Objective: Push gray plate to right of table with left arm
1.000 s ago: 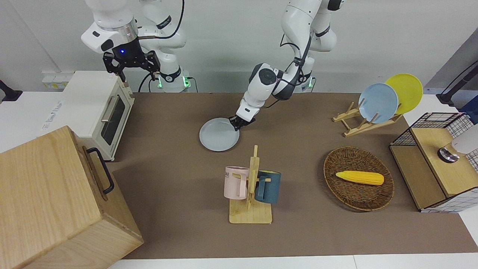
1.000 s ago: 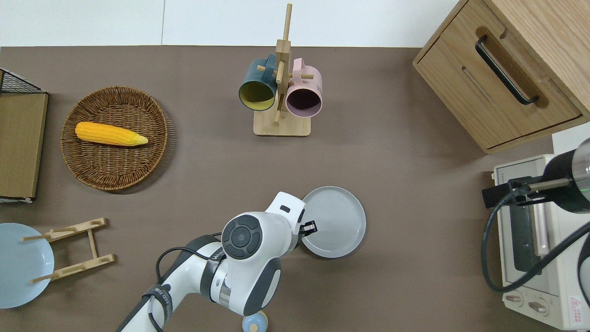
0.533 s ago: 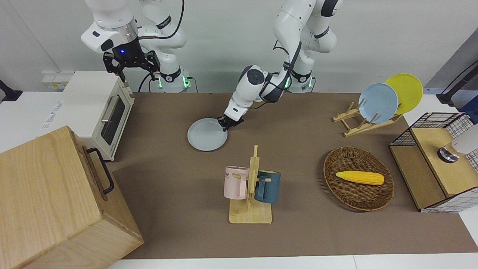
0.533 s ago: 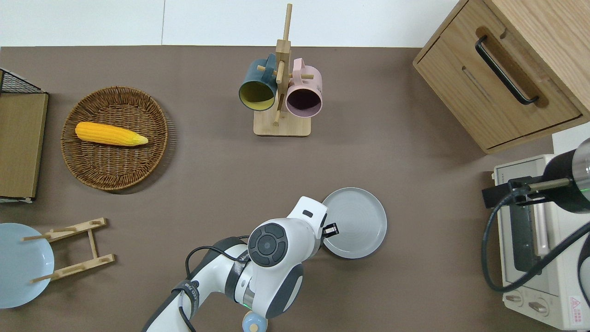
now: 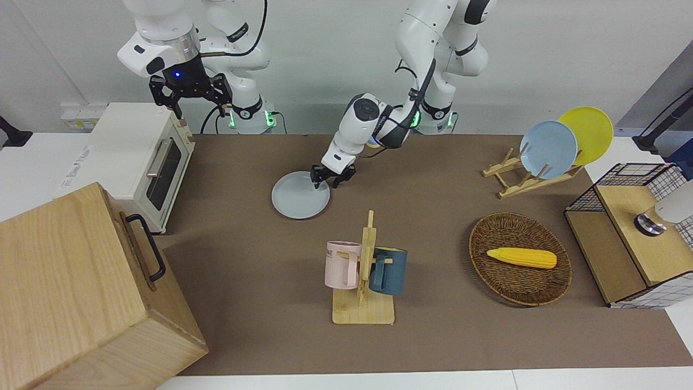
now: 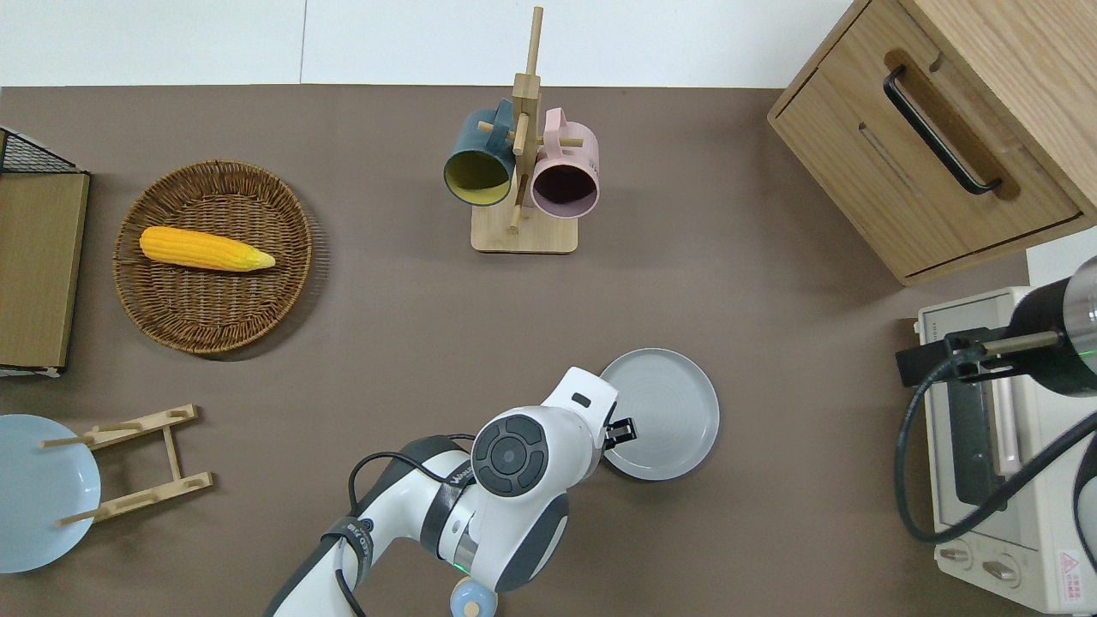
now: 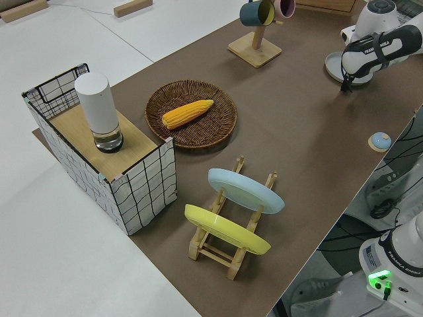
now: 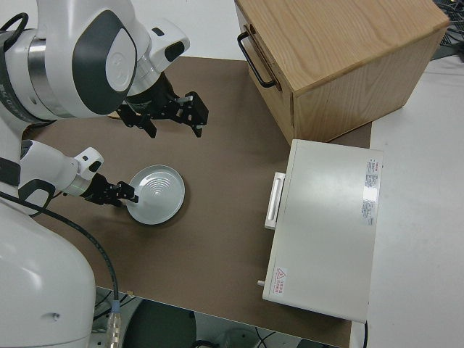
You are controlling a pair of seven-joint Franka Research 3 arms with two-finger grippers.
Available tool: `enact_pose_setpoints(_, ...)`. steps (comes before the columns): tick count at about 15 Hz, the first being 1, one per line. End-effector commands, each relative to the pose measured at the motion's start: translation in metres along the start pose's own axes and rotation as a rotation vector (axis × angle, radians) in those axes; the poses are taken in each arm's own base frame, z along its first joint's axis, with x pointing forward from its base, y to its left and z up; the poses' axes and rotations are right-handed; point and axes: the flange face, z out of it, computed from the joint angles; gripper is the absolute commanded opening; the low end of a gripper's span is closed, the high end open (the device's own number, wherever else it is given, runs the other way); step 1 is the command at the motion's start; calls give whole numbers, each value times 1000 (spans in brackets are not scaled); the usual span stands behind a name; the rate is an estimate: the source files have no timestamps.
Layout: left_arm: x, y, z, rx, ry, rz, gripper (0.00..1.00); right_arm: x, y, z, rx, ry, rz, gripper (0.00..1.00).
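Table (image 5: pixel 433 336): brown mat, white edges. Toaster oven (image 5: pixel 141 157): at the right arm's end, well apart from the plate, open mat between.

Left arm (image 5: pixel 363 116): bent low over mid-table, reaching toward the right arm's end.

Gray plate (image 5: pixel 298 197): flat on the mat, a bit toward the right arm's end from the middle, nearer to the robots than the mug rack (image 5: pixel 364 271).

Left gripper (image 5: pixel 327 182): low at the plate's edge on the left arm's side, fingers spread, seemingly straddling the rim with one finger over the plate and one off it. Not pinching anything.

Right gripper (image 5: pixel 190 100): parked, fingers spread.

Step, as judged: push finished, left gripper opening.

Next move, as judged: lift the left gripper clear and pull back, leaving the plate where it is.
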Motion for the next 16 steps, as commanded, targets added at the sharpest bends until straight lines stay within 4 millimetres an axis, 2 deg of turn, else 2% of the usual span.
enact_pose_setpoints(1,14,-17,-35,115,30,66,993,-4,0,-3,1,2,-7,996)
enact_pose_setpoints(3,27,-33,-51,192,44,101,993,-4,0,-3,1,2,-7,996)
enact_pose_setpoints(5,51,-57,-82,233,58,124,993,-4,0,-3,1,0,-7,996)
enact_pose_setpoints(8,79,-99,-140,273,44,177,993,-4,0,-3,1,2,-7,996)
enact_pose_setpoints(13,115,-168,-219,311,32,222,993,-4,0,-3,1,2,-7,996)
enact_pose_setpoints(14,125,-183,-244,318,22,216,993,-4,0,-3,1,2,-7,996)
enact_pose_setpoints(16,135,-194,-281,339,21,196,993,-4,0,-3,1,2,-7,996)
